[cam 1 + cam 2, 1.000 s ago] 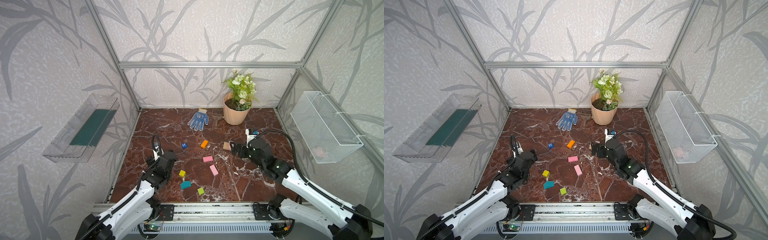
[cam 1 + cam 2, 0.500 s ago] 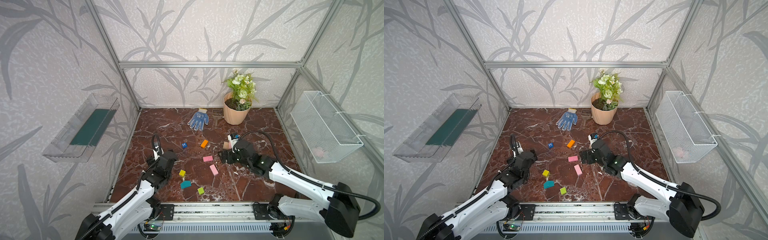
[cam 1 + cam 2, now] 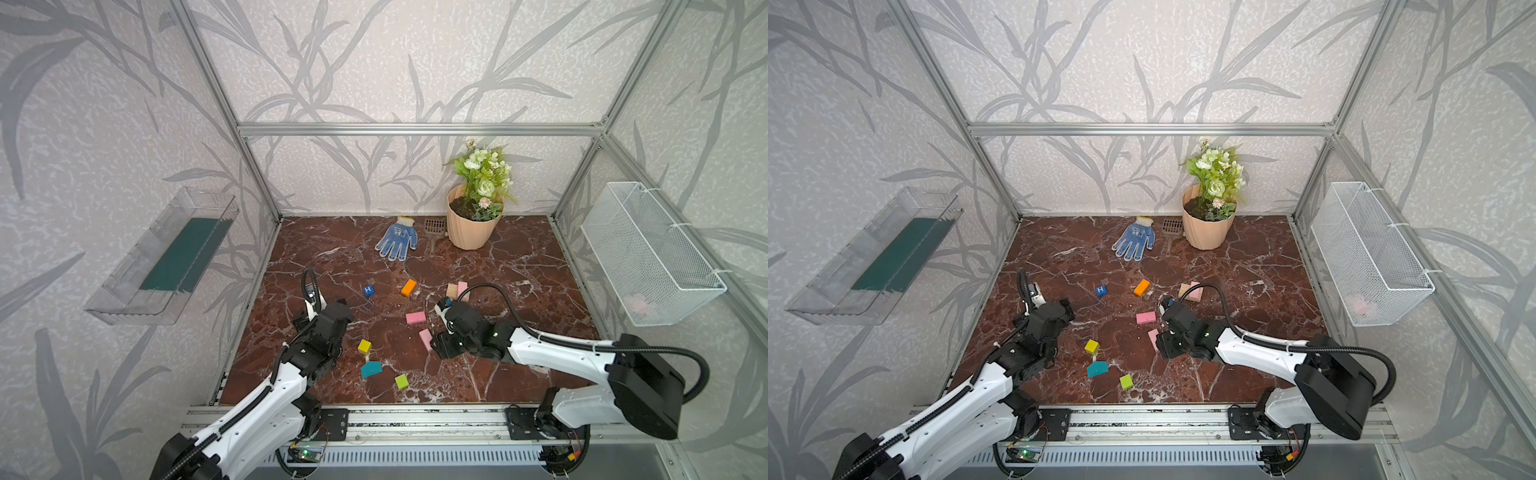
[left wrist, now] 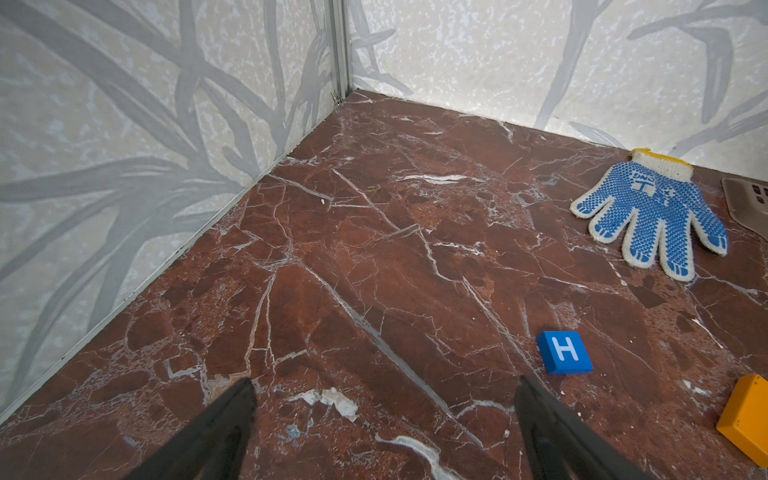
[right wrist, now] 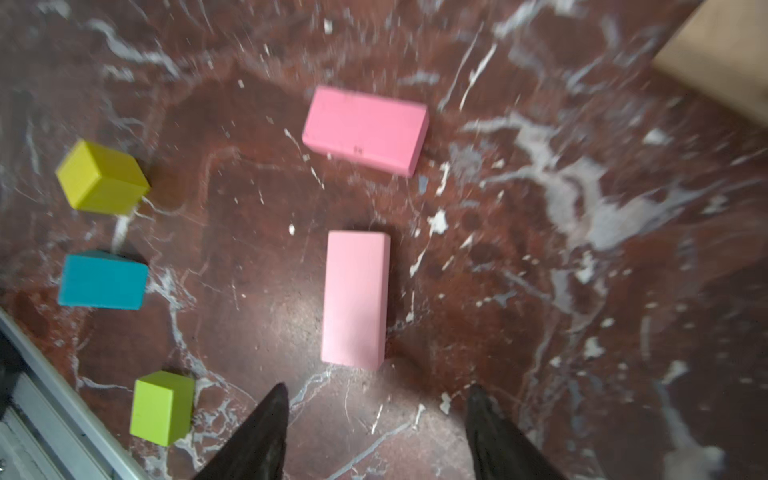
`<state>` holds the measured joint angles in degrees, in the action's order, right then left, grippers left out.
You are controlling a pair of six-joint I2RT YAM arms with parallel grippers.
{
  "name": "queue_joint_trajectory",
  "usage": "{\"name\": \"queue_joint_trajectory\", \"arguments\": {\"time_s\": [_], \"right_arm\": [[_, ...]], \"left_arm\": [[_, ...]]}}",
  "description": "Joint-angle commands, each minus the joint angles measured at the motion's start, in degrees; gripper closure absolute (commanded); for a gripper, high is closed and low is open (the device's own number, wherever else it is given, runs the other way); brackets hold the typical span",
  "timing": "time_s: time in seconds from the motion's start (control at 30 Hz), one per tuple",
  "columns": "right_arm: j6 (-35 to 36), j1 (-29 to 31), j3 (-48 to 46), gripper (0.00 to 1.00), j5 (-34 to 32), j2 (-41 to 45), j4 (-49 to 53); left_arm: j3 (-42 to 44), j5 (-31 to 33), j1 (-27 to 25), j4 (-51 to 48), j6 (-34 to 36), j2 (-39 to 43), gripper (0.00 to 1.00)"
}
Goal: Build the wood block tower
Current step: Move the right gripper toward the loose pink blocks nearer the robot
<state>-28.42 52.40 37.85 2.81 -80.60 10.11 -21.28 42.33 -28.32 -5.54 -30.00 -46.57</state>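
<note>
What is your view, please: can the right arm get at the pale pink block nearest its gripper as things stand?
Probably yes. The right gripper hangs just short of the pale pink block, jaws apart wider than the block, with only bare marble floor between; the darker pink block lies beyond.

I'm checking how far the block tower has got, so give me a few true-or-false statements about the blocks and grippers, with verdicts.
1. The blue H cube lies alone on the floor. True.
2. The right gripper grips a pink block. False: its jaws stand apart, and the pale pink block lies on the floor ahead of them.
3. The left gripper is open and empty. True.
4. The teal piece sits on the yellow cube. False: both rest on the floor, apart.
</note>
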Motion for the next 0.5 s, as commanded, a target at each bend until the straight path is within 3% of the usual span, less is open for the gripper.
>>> {"name": "queue_joint_trajectory", "arguments": {"time_s": [0.0, 0.47], "right_arm": [[-0.14, 1.50, 0.57, 0.35, 4.27, -2.44, -3.87], [0.82, 4.09, 4.75, 0.36, 1.97, -9.72, -3.91]], "left_arm": [[-0.61, 0.68, 0.19, 0.01, -0.26, 0.78, 0.03], [-0.54, 0.56, 0.19, 0.09, -0.25, 0.98, 0.03]]}}
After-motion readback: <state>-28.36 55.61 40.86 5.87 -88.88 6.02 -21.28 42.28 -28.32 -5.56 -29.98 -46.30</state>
